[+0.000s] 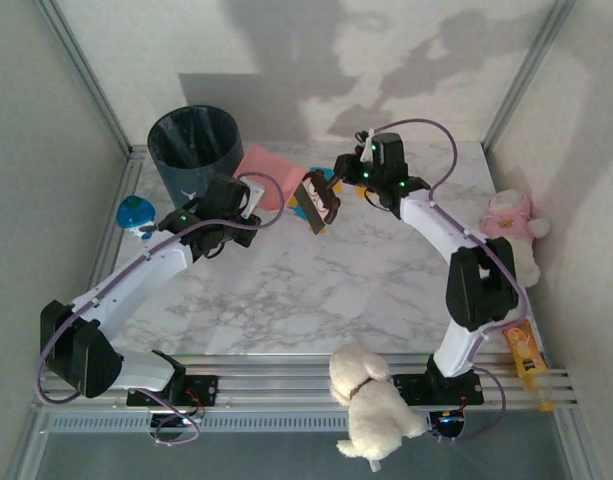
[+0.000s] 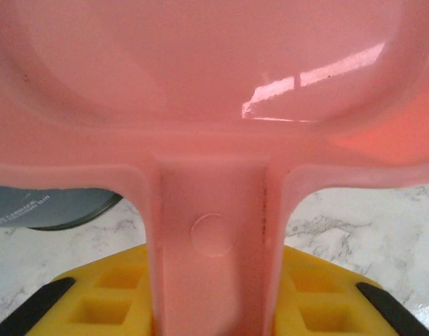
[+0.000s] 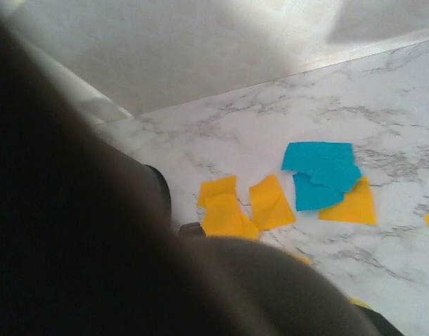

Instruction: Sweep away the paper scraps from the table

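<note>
The paper scraps [image 3: 322, 171] lie flat on the tabletop [image 3: 382, 91] near its far edge, orange-yellow and teal pieces partly overlapping, just beside the brush [image 1: 316, 203] and near the pink dustpan [image 1: 268, 172]. We judge them almost weightless, thin and limp. They sit flush with the surface and give no edge to pinch, so they are better taken with bristles than gripped. A low, slow stroke toward the pan's lip should slide them, whereas a fast one may flip or scatter them. The left fingers [image 2: 109, 301] are closed on the dustpan's handle, which stands between the yellow pads. The right fingers [image 1: 344, 170] are partly open, and from above they appear to hold the brush. In the right wrist view a dark, blurred mass covers the lower left, so we cannot count any scraps under it. The pan's front lip is cut off in the left wrist view — we cannot tell whether it touches the tabletop.
</note>
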`<action>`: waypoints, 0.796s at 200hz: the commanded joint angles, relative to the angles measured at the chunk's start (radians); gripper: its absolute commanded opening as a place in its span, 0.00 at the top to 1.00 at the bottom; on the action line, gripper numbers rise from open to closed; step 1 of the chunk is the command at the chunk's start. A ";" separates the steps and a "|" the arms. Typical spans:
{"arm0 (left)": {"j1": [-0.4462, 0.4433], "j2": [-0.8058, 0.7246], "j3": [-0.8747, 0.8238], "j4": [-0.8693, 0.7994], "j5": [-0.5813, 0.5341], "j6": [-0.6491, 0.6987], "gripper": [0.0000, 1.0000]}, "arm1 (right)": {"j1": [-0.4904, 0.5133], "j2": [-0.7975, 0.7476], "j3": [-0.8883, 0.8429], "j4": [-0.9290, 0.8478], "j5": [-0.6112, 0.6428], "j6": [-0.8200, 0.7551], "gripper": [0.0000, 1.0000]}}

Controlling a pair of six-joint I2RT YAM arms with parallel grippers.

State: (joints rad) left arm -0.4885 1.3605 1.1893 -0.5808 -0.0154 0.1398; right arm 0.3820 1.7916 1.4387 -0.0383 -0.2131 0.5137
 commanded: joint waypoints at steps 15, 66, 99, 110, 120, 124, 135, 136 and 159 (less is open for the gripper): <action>-0.008 -0.036 -0.023 0.006 0.002 0.016 1.00 | -0.002 0.138 0.196 -0.059 -0.045 0.098 1.00; -0.010 -0.039 -0.039 0.006 0.026 0.007 1.00 | 0.006 0.329 0.463 -0.251 -0.021 0.144 1.00; -0.012 -0.037 -0.051 0.003 0.030 0.008 1.00 | 0.011 0.398 0.559 -0.337 -0.003 0.147 1.00; -0.011 -0.036 -0.053 0.002 0.032 0.009 1.00 | 0.011 0.413 0.578 -0.365 0.009 0.140 1.00; -0.012 -0.034 -0.054 0.002 0.032 0.009 1.00 | 0.010 0.421 0.581 -0.382 0.024 0.137 1.00; -0.012 -0.034 -0.054 0.003 0.032 0.010 1.00 | 0.010 0.423 0.582 -0.388 0.030 0.137 1.00; -0.013 -0.036 -0.052 0.002 0.031 0.012 1.00 | 0.010 0.428 0.580 -0.403 0.034 0.133 1.00; -0.012 -0.036 -0.051 0.002 0.031 0.012 1.00 | 0.009 0.428 0.580 -0.404 0.034 0.132 1.00; -0.013 -0.039 -0.053 0.012 0.035 0.014 1.00 | 0.006 0.428 0.564 -0.435 0.057 0.119 1.00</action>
State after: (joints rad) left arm -0.4904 1.3476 1.1431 -0.5800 0.0071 0.1394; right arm 0.3847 2.2021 1.9759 -0.4198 -0.1902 0.6407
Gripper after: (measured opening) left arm 0.268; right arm 0.265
